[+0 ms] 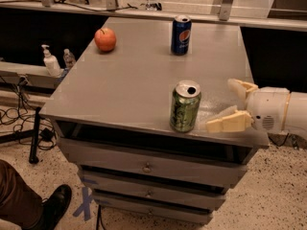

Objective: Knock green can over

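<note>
The green can point(185, 106) stands upright near the front edge of the grey table point(139, 85), its opened silver top showing. My gripper point(225, 105) comes in from the right at table height, its cream fingers spread open with nothing between them. The near fingertip point(216, 125) lies just right of the can's base, a small gap apart from it. The far finger point(240, 86) sits further back and to the right.
A blue Pepsi can point(181, 34) stands at the back of the table and a red apple point(105, 39) at the back left. Drawers point(148, 166) sit under the tabletop. Bottles point(50, 61) stand on a shelf at left. A person's shoe point(53, 206) is at bottom left.
</note>
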You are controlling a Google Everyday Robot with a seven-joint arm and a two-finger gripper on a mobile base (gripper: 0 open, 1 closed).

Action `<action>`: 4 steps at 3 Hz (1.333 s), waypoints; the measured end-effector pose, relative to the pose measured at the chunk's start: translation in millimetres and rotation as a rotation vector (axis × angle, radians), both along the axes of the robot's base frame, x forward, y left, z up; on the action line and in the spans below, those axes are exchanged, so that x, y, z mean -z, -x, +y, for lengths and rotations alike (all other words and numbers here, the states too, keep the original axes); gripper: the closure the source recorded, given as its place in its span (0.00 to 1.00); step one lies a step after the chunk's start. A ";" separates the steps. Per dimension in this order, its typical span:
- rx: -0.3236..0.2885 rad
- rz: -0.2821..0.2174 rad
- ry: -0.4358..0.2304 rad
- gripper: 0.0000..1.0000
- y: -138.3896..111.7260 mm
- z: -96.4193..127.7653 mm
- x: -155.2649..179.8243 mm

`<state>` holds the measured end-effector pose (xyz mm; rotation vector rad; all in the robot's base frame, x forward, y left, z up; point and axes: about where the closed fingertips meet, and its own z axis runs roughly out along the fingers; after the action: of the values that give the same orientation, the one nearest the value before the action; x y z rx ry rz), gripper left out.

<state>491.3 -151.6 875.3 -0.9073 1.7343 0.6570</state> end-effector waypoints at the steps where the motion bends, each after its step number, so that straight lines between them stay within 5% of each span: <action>1: 0.006 -0.018 -0.133 0.00 -8.5 21.9 -1.2; 3: -0.036 -0.041 -0.275 0.00 -12.9 71.2 -17.2; 4: -0.070 -0.041 -0.273 0.00 -24.2 90.2 -17.0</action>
<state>515.6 -61.4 892.3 -0.7864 1.5370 0.8912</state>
